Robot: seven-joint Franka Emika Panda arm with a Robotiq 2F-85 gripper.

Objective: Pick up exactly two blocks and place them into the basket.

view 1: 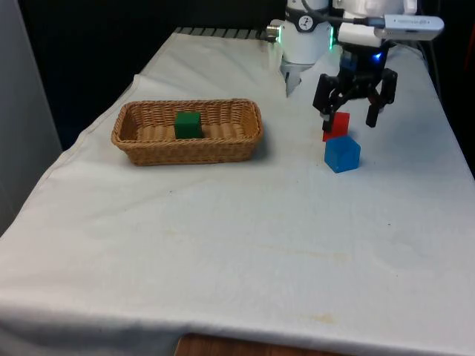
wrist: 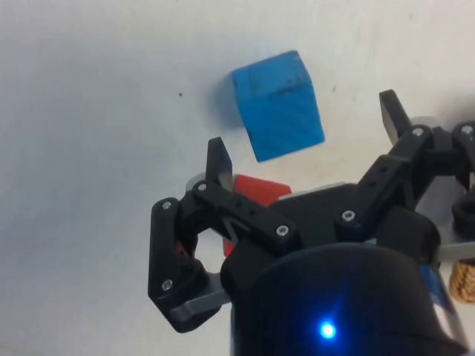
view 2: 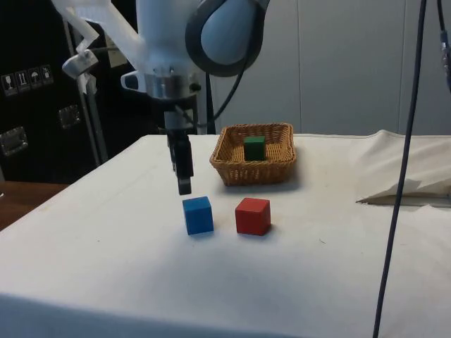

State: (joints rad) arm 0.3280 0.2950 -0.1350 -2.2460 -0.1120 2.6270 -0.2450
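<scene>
Nearest the front camera we see the blue block point(view 1: 342, 153), resting flat on the white cloth point(view 1: 245, 245) towards the front view's right. Just behind it we note the red block point(view 1: 338, 124), close to the blue one; from the front we cannot tell whether they touch. In the side view the two sit side by side with a clear gap of cloth between them, blue block point(view 2: 198, 215) and red block point(view 2: 253, 215).

We find the gripper point(view 1: 355, 111) hanging above the blocks, its fingers spread wide and holding nothing. In the front view one dark finger point(view 1: 324, 100) comes down just beside the red block's upper edge and the other finger point(view 1: 377, 104) stands off towards the front view's right. In the side view the gripper point(view 2: 183, 172) hovers just above the blue block, not touching it, fingers pointing straight down. From the wrist view we see the gripper point(wrist: 304, 152) with the blue block point(wrist: 278, 104) lying beyond the fingertips and a corner of the red block point(wrist: 252, 191) peeking out by one finger.

We record the wicker basket point(view 1: 148, 148) well apart from the blocks, towards the front view's left. A green block point(view 1: 188, 124) sits upright inside it, near its middle; the side view shows the same, basket point(view 2: 255, 171) and green block point(view 2: 254, 147).
</scene>
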